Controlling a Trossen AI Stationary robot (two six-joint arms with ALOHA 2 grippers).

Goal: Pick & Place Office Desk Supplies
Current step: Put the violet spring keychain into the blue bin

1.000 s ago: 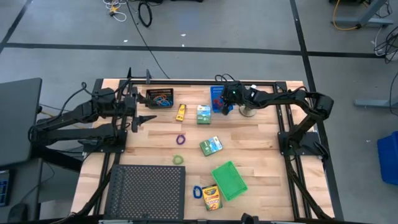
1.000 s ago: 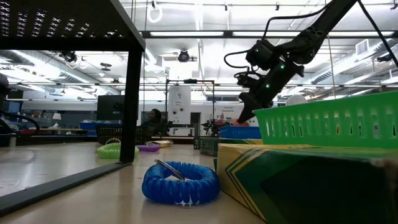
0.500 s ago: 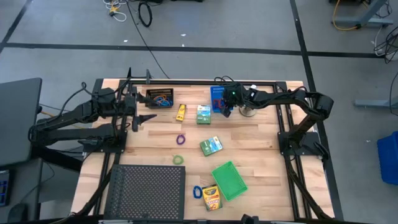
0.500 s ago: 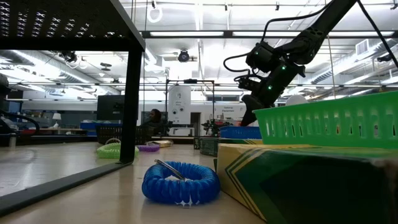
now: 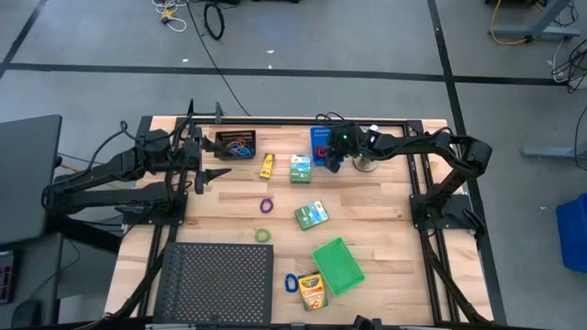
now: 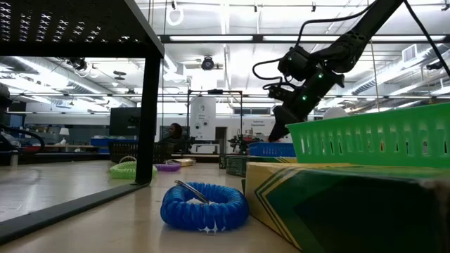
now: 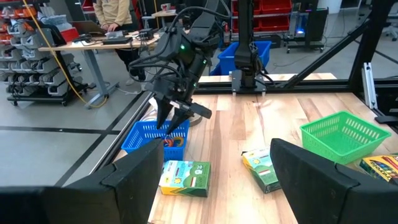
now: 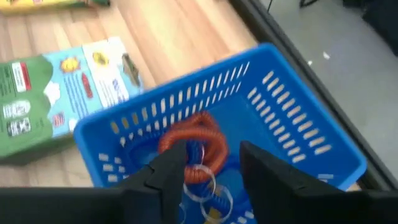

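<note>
Your right gripper [image 8: 208, 163] just spread its jaws above the blue bin [image 8: 298, 155]; orange loop [image 8: 189, 140] now lies inside. Placement looks done. Left gripper [image 5: 213, 174] waits, jaws spread.

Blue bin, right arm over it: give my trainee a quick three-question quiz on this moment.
1. True or false: an orange coil loop lies inside the blue bin.
2. The right end effector is: A) gripping the green bin B) open above the blue bin C) resting on the mesh tray
3. Fill in: the green-white box beside the blue bin has the yellow ____ on its other side.

Key: 1 true; 2 B; 3 tube.
</note>
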